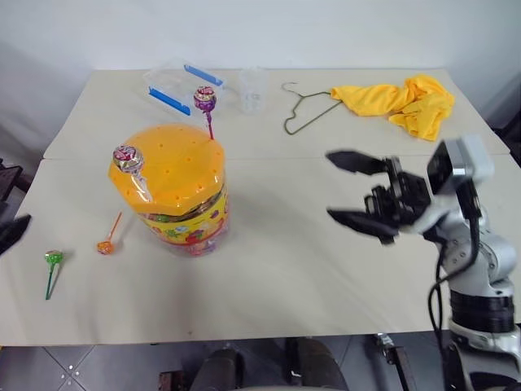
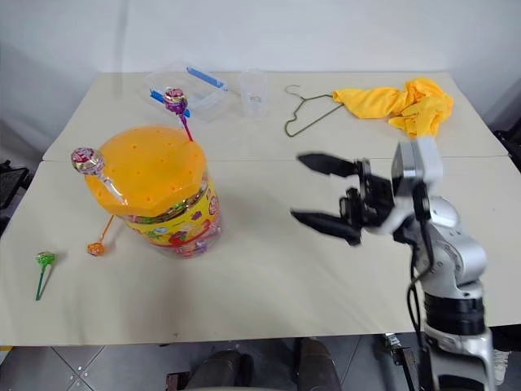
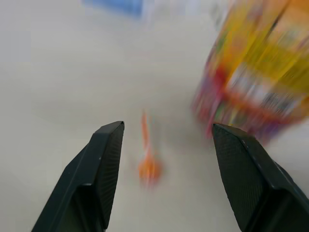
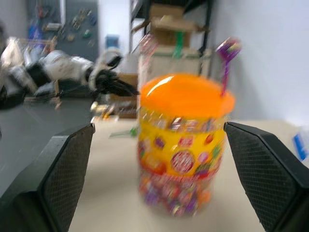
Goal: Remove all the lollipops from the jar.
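While I hold my right pincer [image 1: 364,189] over the near right part of the desk [image 1: 309,269], its two black fingers stand spread wide with nothing between them, pointing toward the jar [image 1: 175,191]. My left pincer [image 3: 166,140] is also parted and empty in its wrist view, hanging above the orange lollipop [image 3: 148,166] that lies flat on the desk just beside the jar's base. Near the left front edge the green lollipop [image 1: 53,261] lies on the desk, a little apart from the orange one. The jar stands upright on the left half of the desk with its orange domed lid [image 1: 171,159] on. Two lollipops are stuck in that lid: the whitish lollipop [image 1: 127,158] at its near left rim, tilted outward, and the purple lollipop [image 1: 204,100] at its far rim. Farther back sit a clear box with blue clips [image 1: 181,84], a small clear cup [image 1: 252,88], a wire hanger [image 1: 303,110] and a yellow cloth [image 1: 403,102].
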You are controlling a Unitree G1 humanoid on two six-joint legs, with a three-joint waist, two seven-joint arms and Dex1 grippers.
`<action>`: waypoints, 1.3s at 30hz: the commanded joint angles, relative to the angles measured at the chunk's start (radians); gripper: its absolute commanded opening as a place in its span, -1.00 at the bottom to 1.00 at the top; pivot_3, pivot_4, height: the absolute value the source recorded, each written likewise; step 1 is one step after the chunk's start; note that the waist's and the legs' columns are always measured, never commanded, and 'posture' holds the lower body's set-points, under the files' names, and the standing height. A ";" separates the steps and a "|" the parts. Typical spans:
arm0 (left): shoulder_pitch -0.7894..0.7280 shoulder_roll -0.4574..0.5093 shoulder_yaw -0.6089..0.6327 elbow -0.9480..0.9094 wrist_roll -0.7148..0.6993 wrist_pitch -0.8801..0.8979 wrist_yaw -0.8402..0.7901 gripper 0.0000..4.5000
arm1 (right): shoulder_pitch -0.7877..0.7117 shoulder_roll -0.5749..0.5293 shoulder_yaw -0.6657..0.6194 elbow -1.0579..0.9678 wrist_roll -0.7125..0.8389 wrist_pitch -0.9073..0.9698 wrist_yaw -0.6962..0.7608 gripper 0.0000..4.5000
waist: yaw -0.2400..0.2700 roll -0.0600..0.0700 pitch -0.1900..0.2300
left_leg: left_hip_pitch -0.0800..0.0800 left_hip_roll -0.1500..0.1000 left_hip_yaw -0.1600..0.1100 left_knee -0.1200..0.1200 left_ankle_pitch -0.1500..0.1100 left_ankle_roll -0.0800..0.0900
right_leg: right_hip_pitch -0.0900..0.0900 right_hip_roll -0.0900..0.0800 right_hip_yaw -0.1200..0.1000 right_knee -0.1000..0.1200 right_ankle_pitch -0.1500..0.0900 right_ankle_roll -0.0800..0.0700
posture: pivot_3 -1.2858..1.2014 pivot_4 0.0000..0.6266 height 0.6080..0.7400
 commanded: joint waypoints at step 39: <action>-0.048 -0.001 -0.122 -0.099 -0.235 -0.151 -0.146 1.00 | -0.456 0.277 0.008 0.333 -0.126 -0.007 -0.115 -0.98 | -0.040 0.001 0.000 | 0.000 -0.002 -0.003 0.000 0.000 -0.001 | -0.003 0.001 -0.002 0.009 -0.002 -0.003 | 0.03 -0.52 1.00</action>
